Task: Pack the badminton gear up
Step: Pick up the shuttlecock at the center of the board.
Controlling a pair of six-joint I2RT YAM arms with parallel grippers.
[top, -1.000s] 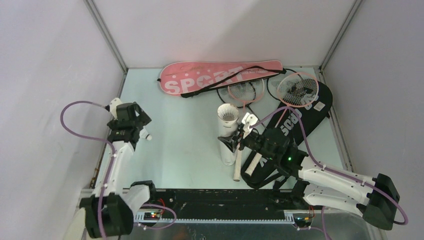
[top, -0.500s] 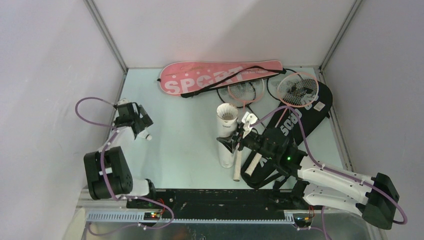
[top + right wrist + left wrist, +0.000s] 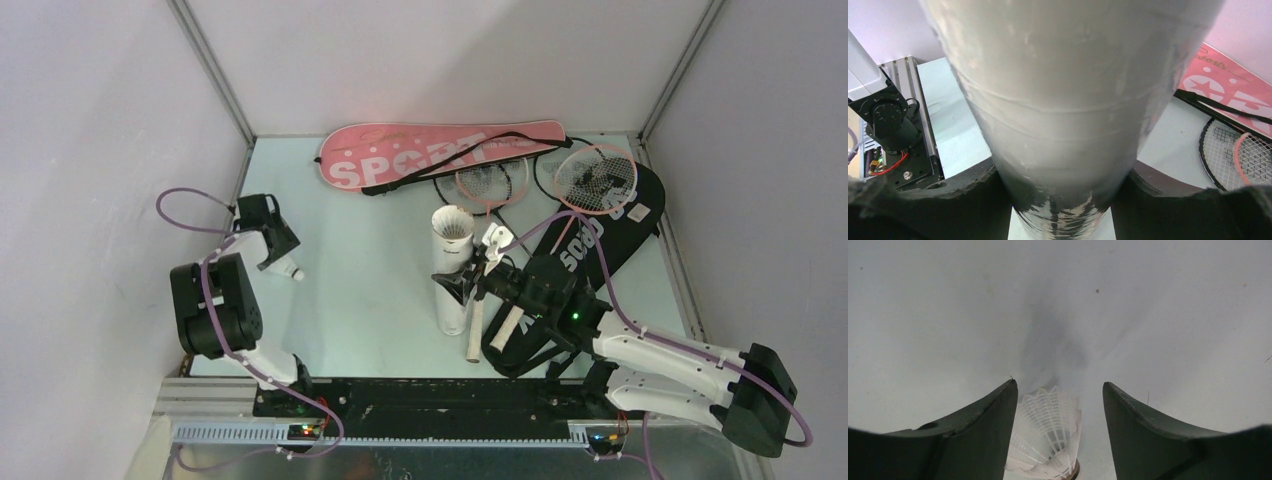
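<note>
badminton gear lies spread over the pale surface (image 3: 370,260). one pink bag (image 3: 440,155) lies along the far edge and one black bag (image 3: 610,225) at the right. two pink racket heads (image 3: 597,178) are plain to see. black racket heads (image 3: 1220,145) overlap them, seemingly two, though the tangle makes the count unsure. two white handles (image 3: 474,325) point toward the near edge.

one long pale tube (image 3: 454,245) stands near the middle, leaning a little. the right fingers (image 3: 1063,172) are closed around its middle, pressing on both sides.

one shuttlecock (image 3: 1048,435) lies on the surface at the left, well apart from the rest. the left fingers (image 3: 1059,385) stand apart astride it, low over the surface. one finger is just beside the feathers, the other shows a gap, and nothing is clamped. the tube holds at least one more shuttlecock.
</note>
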